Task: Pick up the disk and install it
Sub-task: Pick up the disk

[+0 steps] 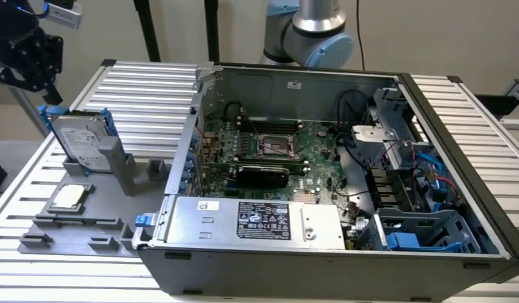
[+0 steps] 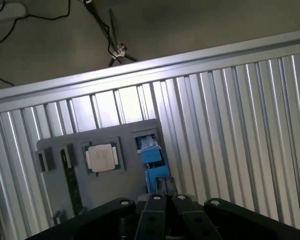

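The disk (image 1: pixel 81 144) stands on edge in a slot of the grey holder tray (image 1: pixel 116 224) at the exterior view's left, silver-grey with a white label and a blue carrier frame. My black gripper (image 1: pixel 50 96) hangs just above its upper far corner, close to the blue frame. In the wrist view the two fingers (image 2: pixel 160 186) lie together, shut with nothing between them, and the gripper (image 2: pixel 166 183) points down at the disk's blue edge (image 2: pixel 151 154).
A small square silver chip (image 1: pixel 68 196) lies on the tray beside the disk. The open computer case (image 1: pixel 327 76) fills the exterior view's right, with motherboard (image 1: pixel 268 148), power supply (image 1: pixel 259 221) and a blue drive bay (image 1: pixel 420 230). The slatted aluminium table (image 2: pixel 240 125) lies underneath.
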Controlling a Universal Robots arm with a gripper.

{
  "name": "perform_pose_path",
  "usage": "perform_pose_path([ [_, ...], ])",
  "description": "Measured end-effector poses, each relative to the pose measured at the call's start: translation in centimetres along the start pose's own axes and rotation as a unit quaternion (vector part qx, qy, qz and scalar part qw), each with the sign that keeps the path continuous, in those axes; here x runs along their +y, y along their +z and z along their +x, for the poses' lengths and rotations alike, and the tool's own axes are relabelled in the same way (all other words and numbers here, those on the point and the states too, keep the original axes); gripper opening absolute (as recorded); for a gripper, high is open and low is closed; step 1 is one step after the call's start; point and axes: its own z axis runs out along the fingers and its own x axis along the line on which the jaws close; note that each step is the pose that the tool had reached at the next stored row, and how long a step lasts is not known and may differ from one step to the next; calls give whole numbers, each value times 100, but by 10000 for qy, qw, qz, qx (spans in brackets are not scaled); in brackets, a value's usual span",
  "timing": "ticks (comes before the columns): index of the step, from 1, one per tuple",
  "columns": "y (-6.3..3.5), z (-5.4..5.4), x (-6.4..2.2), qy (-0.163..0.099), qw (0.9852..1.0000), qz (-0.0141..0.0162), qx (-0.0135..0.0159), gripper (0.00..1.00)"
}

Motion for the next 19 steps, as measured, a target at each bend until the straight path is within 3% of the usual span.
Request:
perform_pose_path([
  [2,5,-2,2,-110,9999,15,83,0],
  [3,8,-2,3,-167,9998,20,111,0],
  [5,11,-5,3,-282,9995,23,130,0],
  [8,11,-7,3,-406,9991,23,133,0],
  [9,11,-8,4,-418,9990,23,133,100],
  [19,56,-7,4,-421,9990,23,133,100],
])
